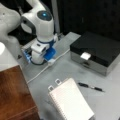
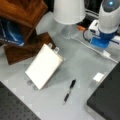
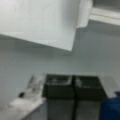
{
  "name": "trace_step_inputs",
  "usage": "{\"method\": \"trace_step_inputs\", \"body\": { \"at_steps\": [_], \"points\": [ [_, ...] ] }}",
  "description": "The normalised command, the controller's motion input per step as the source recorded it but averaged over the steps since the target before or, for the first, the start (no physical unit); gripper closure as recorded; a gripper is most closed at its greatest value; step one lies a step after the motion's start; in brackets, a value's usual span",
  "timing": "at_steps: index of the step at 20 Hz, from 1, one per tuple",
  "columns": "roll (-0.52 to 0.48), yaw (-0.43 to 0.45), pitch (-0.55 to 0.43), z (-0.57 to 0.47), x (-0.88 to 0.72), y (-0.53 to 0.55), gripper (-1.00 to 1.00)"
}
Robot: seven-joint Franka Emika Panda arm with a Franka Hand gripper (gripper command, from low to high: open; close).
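**Tool closed and empty above the bench, near a white cable**

In the wrist view the tool (image 3: 73, 87) sat at the bottom of the frame, its two dark fingers (image 3: 58, 87) pressed together with only a thin seam between them and nothing held. Below it lay the grey bench (image 3: 37, 62). A white shape (image 3: 37, 22) filled the upper left of that view, one corner pointing down toward the tool but well clear of it. A blue part (image 3: 110, 107) showed at the lower right edge.

The tool itself showed in both front views. In both front views the white arm (image 1: 43, 22) (image 2: 110, 15) held its blue tool low at the far side of the bench. A white cable (image 1: 42, 70) (image 2: 92, 48) ran across the bench.

A white pad (image 1: 70, 100) (image 2: 45, 66) lay on the bench in both front views, with two clips (image 1: 54, 84) (image 2: 53, 47) at one end. In a front view it sat just right of a brown wooden block (image 1: 13, 95). A black pen (image 1: 90, 87) (image 2: 69, 91) lay on the bench near the pad but apart from it, between the pad and a black box (image 1: 96, 51) (image 2: 107, 97). The box carried a small white tag (image 1: 85, 56) (image 2: 98, 77) at its edge.

In a front view a white lampshade (image 2: 68, 11) stood at the far side, left of the arm, and wooden pieces (image 2: 22, 15) were stacked at the far left.
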Motion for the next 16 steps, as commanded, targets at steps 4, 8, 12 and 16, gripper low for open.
{"method": "trace_step_inputs", "body": {
  "at_steps": [4, 8, 12, 16],
  "points": [
    [0.160, -0.005, -0.497, -0.45, -0.68, -0.18, 1.00],
    [0.159, -0.005, -0.517, -0.44, -0.71, -0.20, 1.00],
    [0.151, 0.005, -0.528, -0.44, -0.75, -0.22, 1.00],
    [0.142, 0.020, -0.547, -0.43, -0.77, -0.23, 1.00]
  ]
}}
